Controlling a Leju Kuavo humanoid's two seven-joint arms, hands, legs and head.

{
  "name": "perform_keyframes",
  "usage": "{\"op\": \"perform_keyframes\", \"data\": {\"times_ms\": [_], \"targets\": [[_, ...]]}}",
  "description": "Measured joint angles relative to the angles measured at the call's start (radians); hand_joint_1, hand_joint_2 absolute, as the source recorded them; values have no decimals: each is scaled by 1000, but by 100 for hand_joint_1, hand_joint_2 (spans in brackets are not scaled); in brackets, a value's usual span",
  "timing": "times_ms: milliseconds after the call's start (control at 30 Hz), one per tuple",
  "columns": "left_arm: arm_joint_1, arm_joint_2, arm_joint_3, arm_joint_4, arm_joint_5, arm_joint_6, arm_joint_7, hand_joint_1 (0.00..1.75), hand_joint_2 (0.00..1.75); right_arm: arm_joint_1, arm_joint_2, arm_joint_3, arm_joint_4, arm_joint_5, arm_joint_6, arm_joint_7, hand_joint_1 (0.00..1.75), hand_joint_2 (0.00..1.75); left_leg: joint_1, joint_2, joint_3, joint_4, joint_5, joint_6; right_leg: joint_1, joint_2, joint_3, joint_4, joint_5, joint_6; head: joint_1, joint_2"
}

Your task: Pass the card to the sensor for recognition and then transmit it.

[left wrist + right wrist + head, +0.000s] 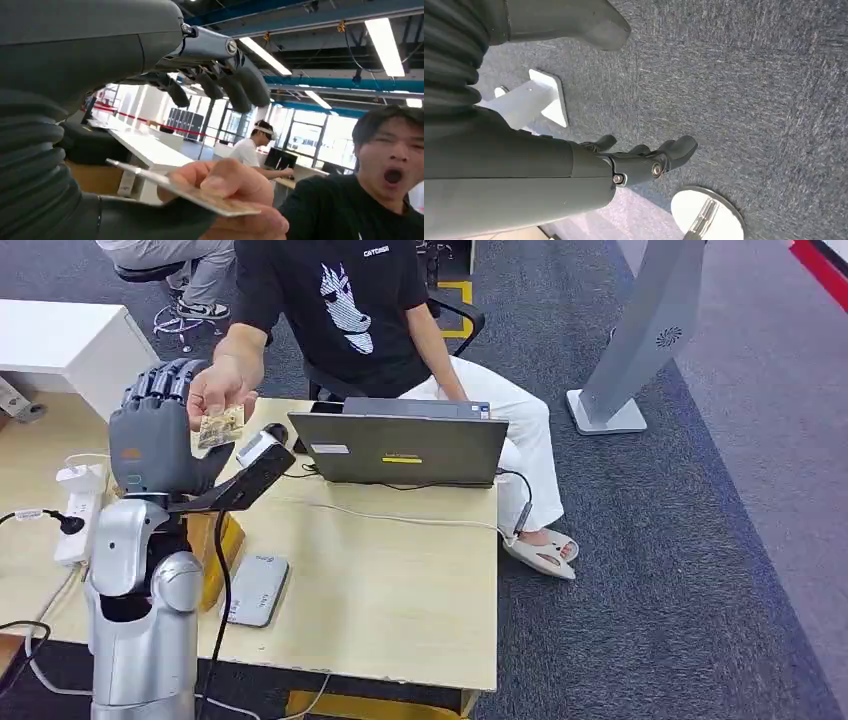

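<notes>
Card [221,427] pinched in a person's hand [222,387] and offered flat toward the raised left hand [160,435], close by the palm, not yet gripped. Left hand upright, fingers [235,87] close together and empty, thumb low under the card in the left wrist view, apparently posed to receive. Right hand [644,160] hanging over the carpet, fingers loosely curled, holding nothing. Flat grey reader [255,589], probably the sensor, lying on the desk [400,590] near the robot, within easy reach once the card is taken. Laptop [410,445] open toward the person.
</notes>
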Motion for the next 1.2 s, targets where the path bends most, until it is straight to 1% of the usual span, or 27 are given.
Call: {"op": "perform_keyframes", "data": {"times_ms": [67,200,467,600,700,800,967,1067,1133,1200], "targets": [[12,4,-2,1,15,-7,-7,175,175,2,2,0,-7,0,8,-2,0,175,0,0,0,0,0,0,0,0,0,0,0,0,0,0],[49,11,-10,-2,60,-21,-42,175,175,9,6,-2,-27,0,22,-5,0,175,0,1,0,0,0,0,0,1,-1,0,0,0,0,0],[107,21,-25,-26,91,-27,-61,175,175,11,10,-9,-40,0,32,-6,0,175,0,2,-1,0,0,0,0,2,-2,0,0,0,0,0],[156,29,-33,-50,113,-38,-74,175,175,14,15,-15,-58,0,38,-14,0,175,0,2,-1,0,0,0,0,2,-2,0,0,0,0,0],[199,37,-45,-74,135,-60,-88,175,175,15,18,-20,-69,0,45,-21,0,175,0,2,-1,0,0,0,0,2,-2,0,0,0,0,0],[258,45,-63,-115,140,-61,-98,175,175,17,19,-29,-71,0,48,-22,0,175,0,2,-1,0,0,0,0,2,-2,0,0,0,0,0],[299,53,-79,-154,140,-60,-101,175,175,17,20,-35,-72,0,48,-22,0,175,0,1,-2,0,0,0,0,2,-2,0,0,0,0,0],[333,63,-92,-182,119,-55,-105,175,175,18,20,-35,-71,-18,47,-3,0,175,0,2,-1,0,0,0,0,2,-2,0,0,0,0,0],[374,72,-107,-208,103,-56,-104,175,175,19,21,-35,-71,-46,46,23,0,175,0,2,-1,0,0,0,0,2,-2,0,0,0,0,0],[418,83,-123,-242,84,-63,-86,175,175,20,21,-30,-72,-97,47,56,0,175,0,2,-1,0,-1,0,0,2,-3,0,0,0,0,0]]}}
